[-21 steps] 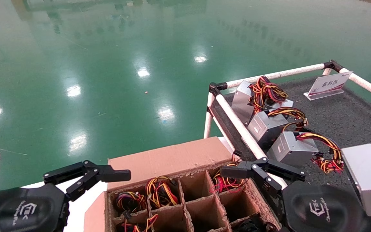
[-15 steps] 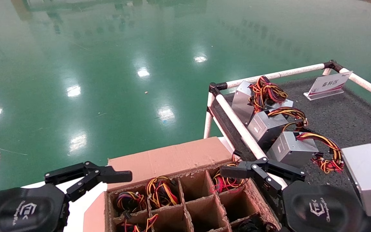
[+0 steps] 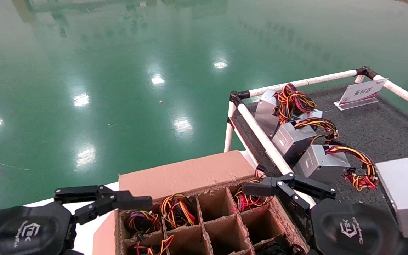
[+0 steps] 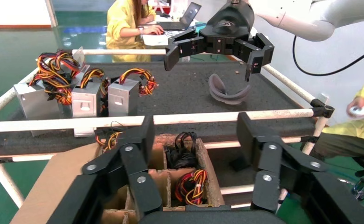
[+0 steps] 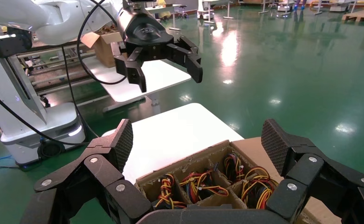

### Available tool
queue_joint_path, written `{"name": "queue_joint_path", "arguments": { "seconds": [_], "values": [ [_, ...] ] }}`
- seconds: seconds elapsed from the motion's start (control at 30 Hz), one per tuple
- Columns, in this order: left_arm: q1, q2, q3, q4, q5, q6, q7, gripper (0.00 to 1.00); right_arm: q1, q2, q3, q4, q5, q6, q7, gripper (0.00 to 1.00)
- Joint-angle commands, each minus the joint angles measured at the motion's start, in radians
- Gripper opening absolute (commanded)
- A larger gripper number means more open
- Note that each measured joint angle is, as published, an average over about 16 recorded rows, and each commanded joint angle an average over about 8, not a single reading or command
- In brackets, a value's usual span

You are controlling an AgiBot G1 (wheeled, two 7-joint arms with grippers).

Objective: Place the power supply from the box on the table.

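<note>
The box (image 3: 186, 175) is a brown carton with a cardboard grid, at the bottom centre of the head view. Wire tangles fill several cells. The far right cell holds a loose tangle with red loops (image 3: 248, 202), likely the power supply, its case hidden. My right gripper (image 3: 289, 187) hangs open just above that corner, beside the table's rail. My left gripper (image 3: 101, 199) is open over the box's far left corner. The left wrist view shows the left gripper (image 4: 196, 135) empty above the cells (image 4: 189, 184). The right gripper (image 5: 198, 140) is likewise empty over the box (image 5: 203, 161). The dark table (image 3: 384, 131) lies to the right.
Three silver units with tied wire bundles (image 3: 294, 138) lie along the table's white rail (image 3: 264, 140). A small white sign (image 3: 361, 94) stands at its far corner. A grey strap (image 4: 226, 93) lies on the table. A white surface (image 5: 170, 135) is left of the box, green floor beyond.
My left gripper has begun to close over the box's far left corner. The right gripper and everything else have stayed put.
</note>
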Motion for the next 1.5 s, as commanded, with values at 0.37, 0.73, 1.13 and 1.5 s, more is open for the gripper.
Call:
{"name": "queue_joint_path", "arguments": {
  "seconds": [0.37, 0.73, 1.13, 1.5],
  "values": [
    [0.0, 0.0, 0.0, 0.0, 0.0, 0.0, 0.0, 0.0, 0.0, 0.0, 0.0, 0.0, 0.0, 0.0, 0.0, 1.0],
    [0.0, 0.0, 0.0, 0.0, 0.0, 0.0, 0.0, 0.44, -0.001, 0.001, 0.0, 0.0, -0.002, 0.001, 0.0, 1.0],
    [0.0, 0.0, 0.0, 0.0, 0.0, 0.0, 0.0, 1.0, -0.003, -0.003, -0.052, -0.073, -0.142, 0.078, 0.015, 1.0],
    [0.0, 0.0, 0.0, 0.0, 0.0, 0.0, 0.0, 1.0, 0.119, -0.091, -0.144, -0.283, -0.384, 0.166, -0.02, 1.0]
  ]
}}
